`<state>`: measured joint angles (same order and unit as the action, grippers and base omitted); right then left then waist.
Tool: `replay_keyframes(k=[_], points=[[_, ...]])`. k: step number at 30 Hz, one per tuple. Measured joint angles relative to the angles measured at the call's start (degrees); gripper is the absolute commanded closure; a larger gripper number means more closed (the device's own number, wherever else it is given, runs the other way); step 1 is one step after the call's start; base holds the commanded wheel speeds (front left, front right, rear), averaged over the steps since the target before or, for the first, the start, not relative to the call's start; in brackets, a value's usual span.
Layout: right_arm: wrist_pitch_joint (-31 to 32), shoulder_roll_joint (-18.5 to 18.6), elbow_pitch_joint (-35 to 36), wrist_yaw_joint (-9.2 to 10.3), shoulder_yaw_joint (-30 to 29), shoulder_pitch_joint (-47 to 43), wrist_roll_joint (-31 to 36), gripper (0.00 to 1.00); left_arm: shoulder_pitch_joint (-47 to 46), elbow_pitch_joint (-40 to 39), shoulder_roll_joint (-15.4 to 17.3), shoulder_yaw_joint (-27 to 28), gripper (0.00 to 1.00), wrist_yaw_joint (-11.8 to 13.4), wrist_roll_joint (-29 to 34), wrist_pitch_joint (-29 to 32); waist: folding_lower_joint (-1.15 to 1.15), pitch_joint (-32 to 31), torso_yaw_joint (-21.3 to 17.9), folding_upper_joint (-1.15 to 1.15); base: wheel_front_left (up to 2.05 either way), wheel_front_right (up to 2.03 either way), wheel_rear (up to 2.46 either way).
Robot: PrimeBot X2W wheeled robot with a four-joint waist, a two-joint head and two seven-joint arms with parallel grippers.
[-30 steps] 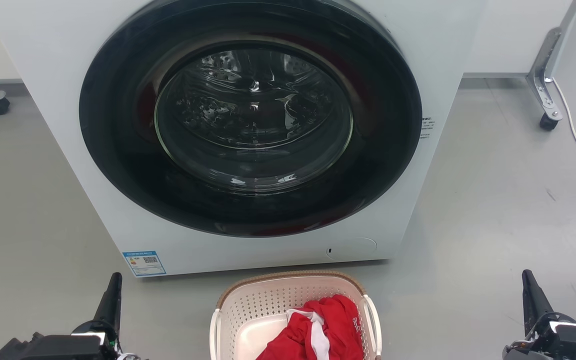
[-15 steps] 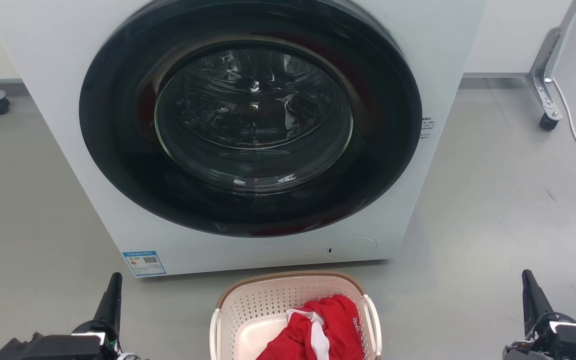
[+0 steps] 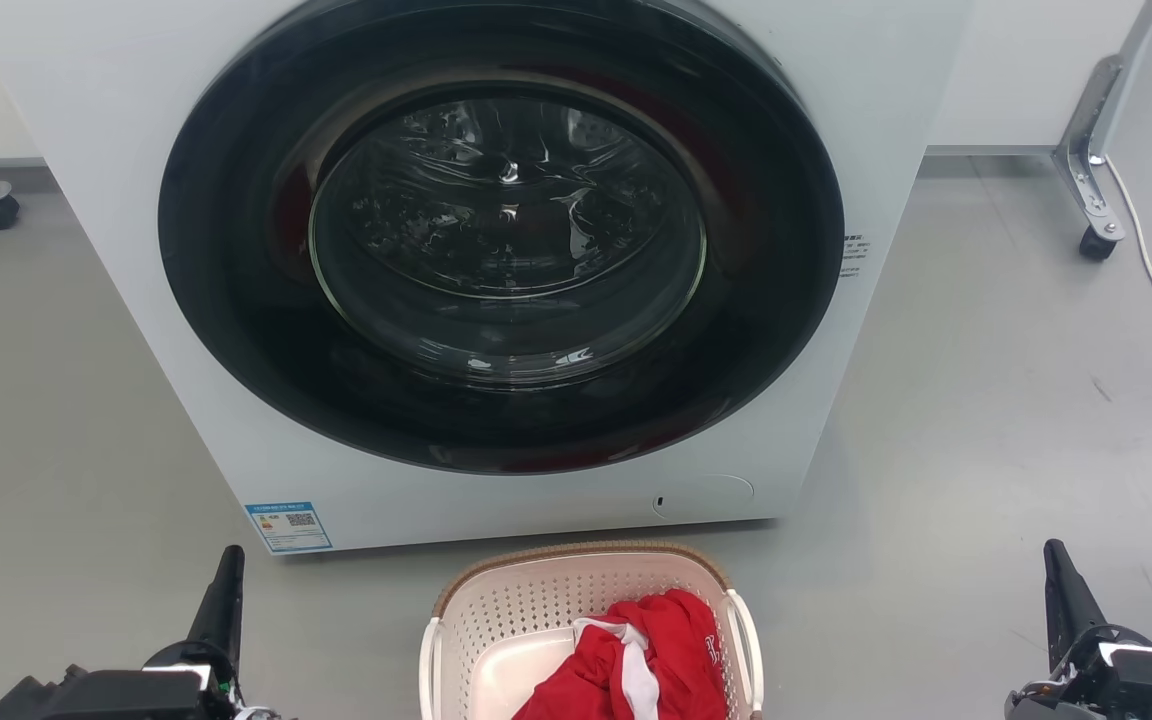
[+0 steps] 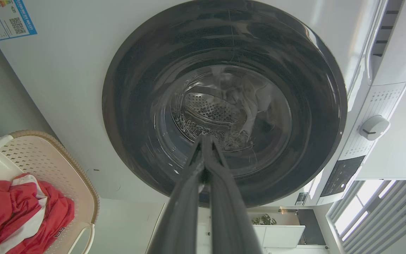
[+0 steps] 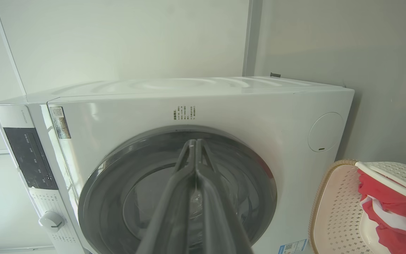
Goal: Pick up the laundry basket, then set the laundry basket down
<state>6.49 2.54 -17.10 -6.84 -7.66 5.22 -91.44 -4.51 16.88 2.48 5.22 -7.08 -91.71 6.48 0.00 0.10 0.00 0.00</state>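
Head view: the laundry basket [image 3: 536, 600] sits just before the washer [image 3: 116, 200]; left gripper [image 3: 230, 560] and right gripper [image 3: 1055, 556] flank it, both clenched, empty. Best open, grab both handles [image 3: 747, 640] evenly.

Floor [image 3: 336, 630] flanks the laundry basket [image 3: 536, 600] on 2 sides; washer [image 3: 496, 505] stands just behind.

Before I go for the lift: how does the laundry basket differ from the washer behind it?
Size: the laundry basket is low and far smaller than the washer. Surface: the basket is cream and perforated with a brown rim; the washer is smooth white with a dark round door. State: the basket is open-topped and holds a red garment; the washer's door is shut. Both stand on the grey floor.
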Motion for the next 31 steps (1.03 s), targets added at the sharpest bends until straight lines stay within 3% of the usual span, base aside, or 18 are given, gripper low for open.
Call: replay_keyframes(k=[31], points=[[0.0, -0.01, -0.01, -0.05, 0.01, 0.01, -0.01, 1.0, -0.01, 0.05, 0.0, 0.0, 1.0, 0.0, -0.01, 0.0, 0.0, 0.0, 0.0, 0.0, 0.0, 0.0, 0.0]])
